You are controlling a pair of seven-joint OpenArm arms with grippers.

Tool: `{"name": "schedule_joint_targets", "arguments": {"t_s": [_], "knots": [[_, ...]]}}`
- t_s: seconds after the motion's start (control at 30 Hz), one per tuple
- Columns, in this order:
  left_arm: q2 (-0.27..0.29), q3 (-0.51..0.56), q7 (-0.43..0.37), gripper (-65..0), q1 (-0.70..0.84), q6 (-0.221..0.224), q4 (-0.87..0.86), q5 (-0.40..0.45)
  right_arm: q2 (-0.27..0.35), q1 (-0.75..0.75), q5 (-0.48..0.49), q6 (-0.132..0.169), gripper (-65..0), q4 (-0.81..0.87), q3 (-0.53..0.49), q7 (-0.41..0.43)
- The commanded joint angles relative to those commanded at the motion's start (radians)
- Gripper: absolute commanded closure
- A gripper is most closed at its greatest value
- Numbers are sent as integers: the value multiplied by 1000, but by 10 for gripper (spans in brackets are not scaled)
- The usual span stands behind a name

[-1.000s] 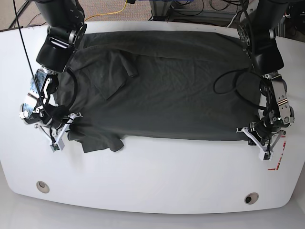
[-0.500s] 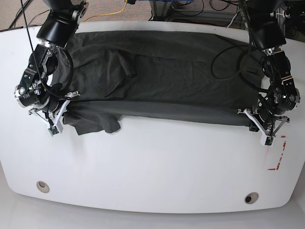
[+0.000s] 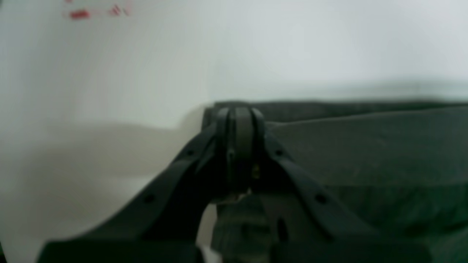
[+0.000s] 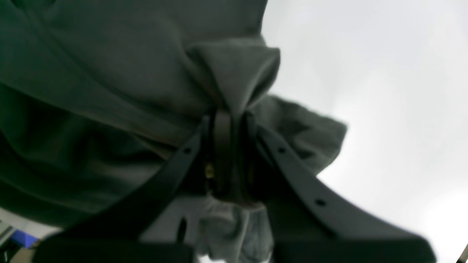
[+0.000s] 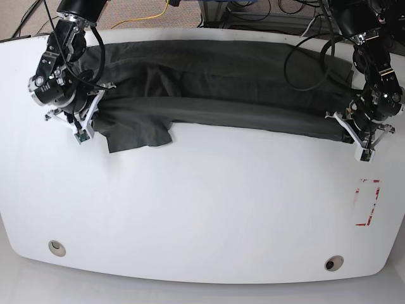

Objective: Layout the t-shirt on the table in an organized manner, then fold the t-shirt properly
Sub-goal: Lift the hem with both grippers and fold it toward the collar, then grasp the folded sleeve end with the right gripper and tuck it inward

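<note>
Gripper condition, left side: the left gripper (image 3: pixel 239 146) was pinching the edge of the t-shirt (image 5: pixel 253 114) near one end of its near side, the fingertips brought together over the cloth. The right gripper (image 4: pixel 230 146) was likewise closed on a gathered bunch of the same garment, with fabric bulging out beyond the tips.

The t-shirt lay along the far side of the white tabletop (image 5: pixel 209 209), stretched crosswise between the two arms. The stretch between the grips ran nearly straight, with slight sag. A loose flap (image 5: pixel 136 134) hung out toward the near side, beside the right gripper, and rested on the tabletop. Diagonal creases were noted on the half nearer the right arm. A red tape mark (image 5: pixel 367 202) and two grommet holes, one at the left of the base view (image 5: pixel 56 248) and one at its right (image 5: pixel 333 263), stood uncovered, well apart from the cloth.

Progress was judged partial. The garment was spread widthwise, and the near edge appeared to be doubled back over the rest, though whether as a deliberate fold could not be determined. No compact, squared shape had been achieved. Remaining work was assessed as laying the held edge down, bringing in the stray flap, smoothing the creases and completing the folds.
</note>
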Motion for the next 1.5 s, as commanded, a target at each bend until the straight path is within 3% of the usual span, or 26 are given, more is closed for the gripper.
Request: {"name": "schedule_joint_targets", "arguments": {"t_s": [0.23, 0.33, 0.4, 0.43, 0.5, 0.53, 0.57, 0.67, 0.73, 0.9, 1.2, 1.5], "knots": [[-3, -12, 0, -6, 55, -9, 0, 0, -25, -51, 0, 0, -36, 0, 0, 0], [-3, -11, 0, -6, 69, -9, 2, 0, -28, -63, 0, 0, -128, 2, 0, 0], [-3, -9, 2, -17, 75, -9, 2, 0, -28, -74, 0, 0, -254, 5, 0, 0], [-3, -9, 2, -24, 77, -9, 2, 0, -28, -75, 0, 0, -277, 8, 2, 0], [-3, -9, 17, -103, 83, -9, 2, 0, -29, -80, 0, 0, -412, 31, 2, 0], [-3, -9, 20, -121, 83, -9, 2, 0, -29, -80, 0, 0, -439, 37, 2, 0], [-3, -9, 31, -182, 83, -9, 5, 0, -29, -80, 0, 0, -501, 49, 2, 0], [-3, -12, 37, -311, 87, -9, 40, 0, -29, -74, 11, 0, -606, 61, 20, 0], [-3, -12, 37, -375, 87, -9, 69, 0, -29, -68, 48, 0, -637, 58, 68, 0], [-2, -12, 37, -386, 87, -8, 110, 0, -29, 11, 144, 0, -645, 25, 135, 0], [-2, -12, 37, -386, 84, -8, 167, -2, -29, 184, 149, 0, -644, -218, 137, 6], [-2, -12, 37, -386, 80, -9, 169, -2, -18, 262, 149, 0, -644, -470, 91, 138]]}}
